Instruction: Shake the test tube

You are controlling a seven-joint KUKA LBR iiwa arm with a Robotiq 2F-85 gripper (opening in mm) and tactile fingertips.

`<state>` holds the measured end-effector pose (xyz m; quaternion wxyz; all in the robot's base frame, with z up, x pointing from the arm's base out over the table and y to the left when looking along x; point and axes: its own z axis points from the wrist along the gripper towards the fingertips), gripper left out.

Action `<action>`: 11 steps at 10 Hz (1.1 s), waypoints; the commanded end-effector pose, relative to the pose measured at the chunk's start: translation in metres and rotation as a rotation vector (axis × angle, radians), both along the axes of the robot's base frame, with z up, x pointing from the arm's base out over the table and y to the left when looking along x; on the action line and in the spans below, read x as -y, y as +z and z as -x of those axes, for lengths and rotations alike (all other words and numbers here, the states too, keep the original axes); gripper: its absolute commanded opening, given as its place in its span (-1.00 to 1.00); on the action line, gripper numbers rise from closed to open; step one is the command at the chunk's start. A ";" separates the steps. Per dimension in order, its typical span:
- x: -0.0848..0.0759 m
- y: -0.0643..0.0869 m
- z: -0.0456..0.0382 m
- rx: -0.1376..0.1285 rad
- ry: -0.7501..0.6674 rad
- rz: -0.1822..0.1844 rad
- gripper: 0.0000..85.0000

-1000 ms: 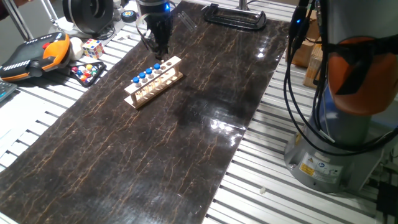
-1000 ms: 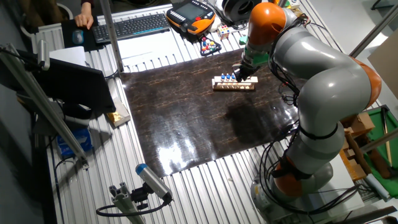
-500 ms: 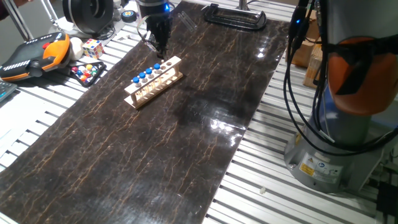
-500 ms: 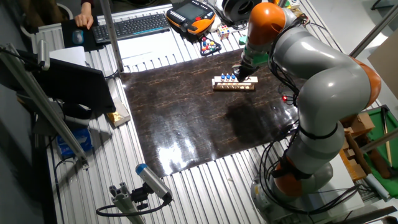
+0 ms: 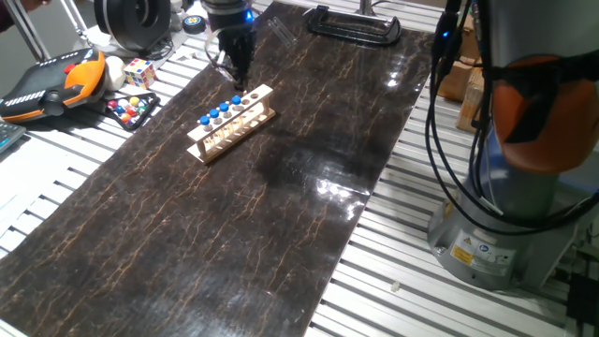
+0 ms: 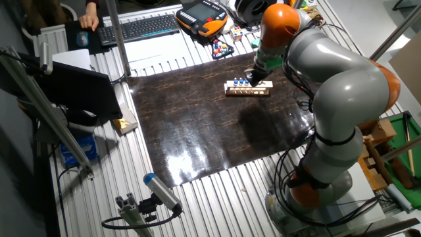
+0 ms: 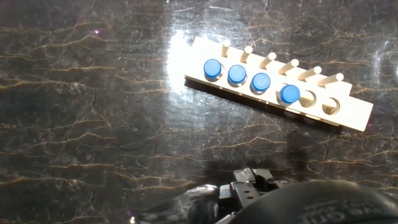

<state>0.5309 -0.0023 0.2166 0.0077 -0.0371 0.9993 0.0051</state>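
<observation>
A pale wooden rack (image 5: 211, 145) lies on the dark mat, also in the other fixed view (image 6: 247, 91) and the hand view (image 7: 354, 115). In the hand view several blue-capped test tubes (image 7: 240, 75) stand in it, and the two right-hand holes are empty. My gripper (image 5: 240, 77) hangs just above the rack's far end, fingers together; it shows in the other fixed view (image 6: 252, 78) too. In the hand view the gripper (image 7: 254, 182) is shut at the bottom edge. It appears to hold nothing.
An orange teach pendant (image 5: 51, 82), a Rubik's cube (image 5: 139, 71) and a toy with coloured balls (image 5: 131, 108) lie left of the mat. A black clamp (image 5: 351, 23) sits at the far edge. The arm's base (image 5: 496, 225) stands to the right. A keyboard (image 6: 141, 26) lies beyond the mat.
My gripper has closed above the rack's far end. The rack and the tubes in it have not moved.
</observation>
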 end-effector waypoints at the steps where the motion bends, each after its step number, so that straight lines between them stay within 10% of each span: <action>1: 0.001 -0.003 -0.0028 0.002 0.005 0.002 -0.98; 6: 0.009 -0.026 -0.0145 0.042 0.046 0.011 -0.98; 11: -0.003 -0.030 -0.0199 0.021 0.050 0.006 -0.98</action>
